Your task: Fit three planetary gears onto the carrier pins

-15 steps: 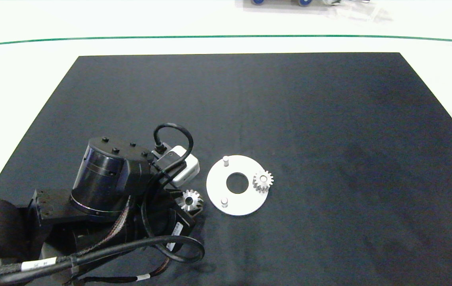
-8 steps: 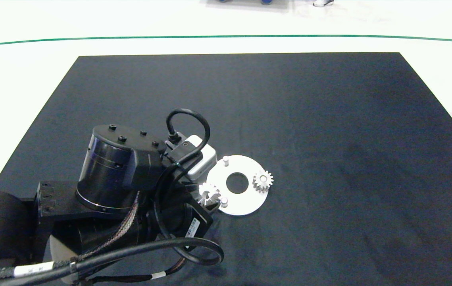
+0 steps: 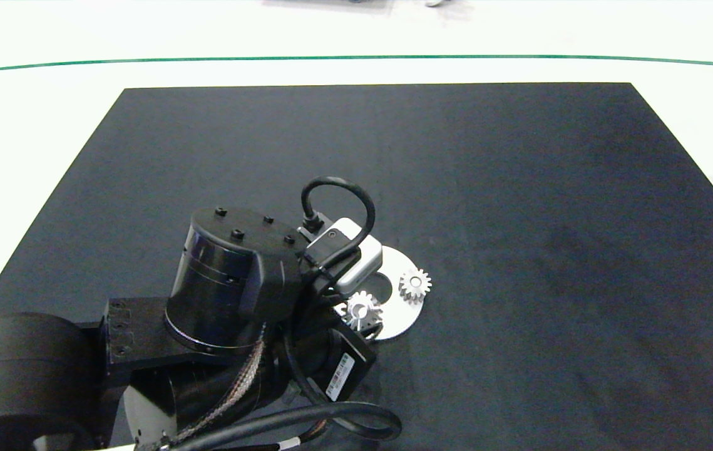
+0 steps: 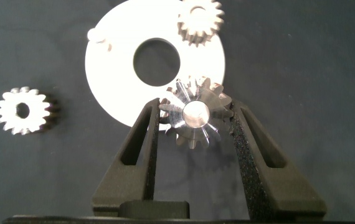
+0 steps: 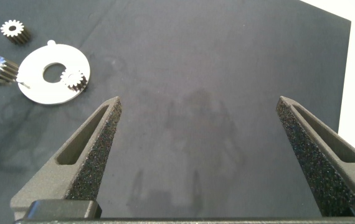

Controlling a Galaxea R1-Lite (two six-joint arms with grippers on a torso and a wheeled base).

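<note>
The left arm (image 3: 218, 307) comes in from the left side of the head view and reaches over the black mat (image 3: 519, 188). In the left wrist view, the left gripper (image 4: 195, 118) is closed on a gear (image 4: 193, 118); its two fingers (image 4: 141, 140) press on the teeth from both sides, and the gear hangs over the near edge of the white disc (image 4: 112, 81). A loose gear (image 4: 23, 111) lies flat on the mat just beside the disc, not touching it. Two bare pins stand on the disc rim. A seated gear (image 3: 415, 285) is on the right side of the disc, on its pin. The right gripper (image 5: 199, 152) is wide open and holds nothing; it hangs above bare mat, well apart from the disc.
</note>
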